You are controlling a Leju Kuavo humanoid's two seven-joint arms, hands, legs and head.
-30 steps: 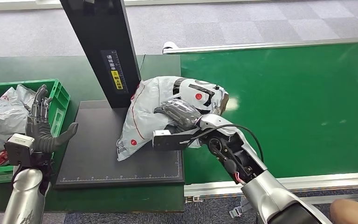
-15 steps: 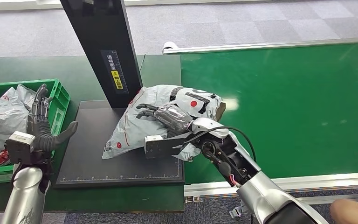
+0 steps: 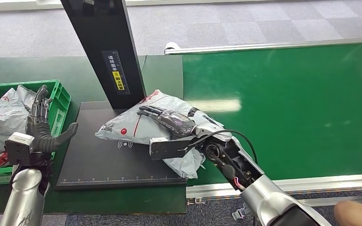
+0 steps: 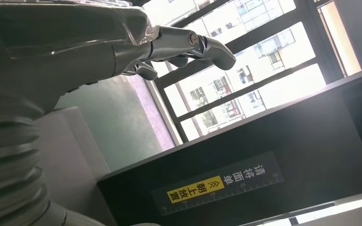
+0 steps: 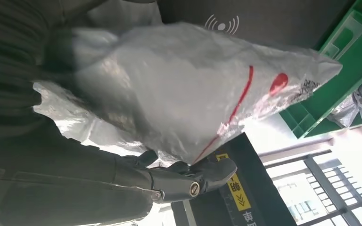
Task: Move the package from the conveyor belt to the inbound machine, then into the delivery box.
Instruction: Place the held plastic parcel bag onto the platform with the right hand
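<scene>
While crinkled and glossy, grey plastic package (image 3: 136,123) rests under right robot hand (image 3: 169,120).

Right hand (image 3: 169,121) opened on top of package (image 3: 136,125) over scanner plate (image 3: 99,165).

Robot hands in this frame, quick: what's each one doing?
Left robot hand: open, holding nothing, beside the green bin.
Right robot hand: open, resting on the grey package.
</scene>
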